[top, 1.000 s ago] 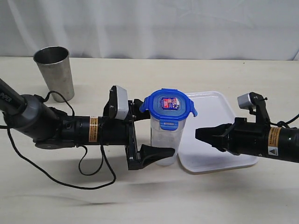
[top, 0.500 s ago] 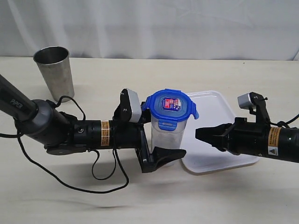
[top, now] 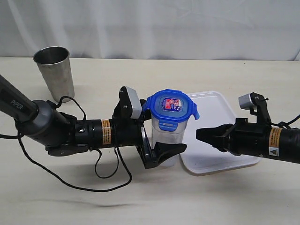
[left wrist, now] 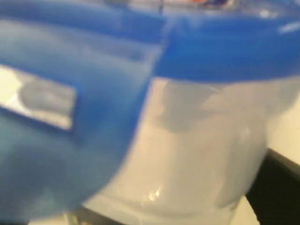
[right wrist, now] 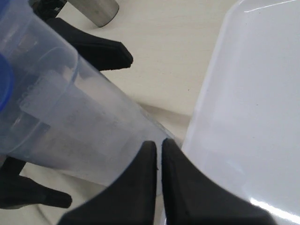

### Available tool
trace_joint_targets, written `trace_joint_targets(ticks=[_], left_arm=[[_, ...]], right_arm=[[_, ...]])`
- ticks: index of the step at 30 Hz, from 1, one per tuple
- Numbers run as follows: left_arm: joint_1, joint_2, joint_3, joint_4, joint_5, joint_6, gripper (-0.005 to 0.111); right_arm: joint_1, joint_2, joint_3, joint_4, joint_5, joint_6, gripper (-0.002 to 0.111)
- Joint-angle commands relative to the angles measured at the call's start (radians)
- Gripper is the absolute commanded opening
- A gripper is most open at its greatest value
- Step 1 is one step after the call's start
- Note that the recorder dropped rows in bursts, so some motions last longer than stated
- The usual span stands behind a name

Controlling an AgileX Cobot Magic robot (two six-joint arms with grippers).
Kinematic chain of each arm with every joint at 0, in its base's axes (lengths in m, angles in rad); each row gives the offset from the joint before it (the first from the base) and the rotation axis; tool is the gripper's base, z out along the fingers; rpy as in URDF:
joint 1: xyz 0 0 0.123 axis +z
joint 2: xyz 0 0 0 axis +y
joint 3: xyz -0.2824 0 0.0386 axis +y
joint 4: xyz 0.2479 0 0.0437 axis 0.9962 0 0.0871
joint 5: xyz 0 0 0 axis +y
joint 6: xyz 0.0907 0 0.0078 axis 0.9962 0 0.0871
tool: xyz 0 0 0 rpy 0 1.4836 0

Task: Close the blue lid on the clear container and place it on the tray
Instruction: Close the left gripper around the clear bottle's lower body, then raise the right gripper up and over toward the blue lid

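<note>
Left jaws around one clear container

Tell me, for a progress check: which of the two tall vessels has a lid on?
The clear container, capped by the blue lid; the steel cup stands open, far left.

The clear container stands upright near the middle of the table, with the blue lid on top of it and the tray lying just beside it on the right. The left end effector reaches in from the left and straddles the container, one side in front of it and the other behind. The right end effector reaches in from the right over the tray's left edge, pointing at the container, and a steel cup stands well apart at the back left.
</note>
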Motion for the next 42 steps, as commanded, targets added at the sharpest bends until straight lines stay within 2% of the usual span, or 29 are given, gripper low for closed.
trace_joint_targets(ticks=[1,9,11,13,15,18,23,24,29,31,34,39,40,42], left_arm=[[-0.002,0.001,-0.005,0.005,0.045,0.002,0.099],[-0.002,0.001,-0.005,0.009,0.098,0.002,0.098],[-0.002,0.001,-0.005,0.009,0.102,0.002,0.098],[-0.002,0.001,-0.005,0.007,0.102,0.002,0.091],[-0.002,0.001,-0.005,-0.005,0.102,0.002,0.079],[-0.002,0.001,-0.005,-0.018,0.102,0.002,0.056],[0.0,-0.001,-0.005,-0.03,0.102,0.002,0.006],[0.005,-0.003,-0.005,-0.032,0.104,0.007,0.0],[0.054,-0.03,-0.005,-0.03,0.108,0.01,0.0],[0.087,-0.034,-0.005,-0.023,0.108,-0.009,0.0],[0.128,-0.034,-0.005,0.016,0.108,-0.028,0.0],[0.163,-0.034,-0.005,0.035,0.106,-0.028,0.0],[0.166,-0.034,-0.005,0.043,0.106,-0.028,0.0],[0.167,-0.034,-0.005,0.049,0.106,-0.028,0.0]], right_arm=[[0.002,0.002,-0.003,0.001,-0.011,-0.004,0.004],[0.002,0.002,-0.003,0.018,-0.012,0.0,0.006],[0.0,0.002,-0.003,0.027,-0.006,0.0,0.011],[0.0,0.002,-0.003,0.04,0.02,0.003,0.018],[0.0,0.002,-0.003,0.042,0.049,0.008,0.025],[0.0,0.002,-0.003,0.039,0.049,0.023,0.033],[0.0,0.002,-0.003,0.039,0.049,0.023,0.034],[0.0,0.002,-0.003,0.039,0.049,0.023,0.034],[0.0,-0.026,-0.003,0.045,0.053,0.037,0.034],[0.0,-0.073,-0.003,0.098,0.107,0.037,0.034],[0.003,-0.174,-0.018,0.179,0.284,0.026,0.034],[0.003,-0.37,-0.095,0.27,0.695,0.052,0.034],[0.003,-0.396,-0.111,0.27,0.747,0.052,0.035],[0.005,-0.451,-0.133,0.245,0.809,0.076,0.045]])
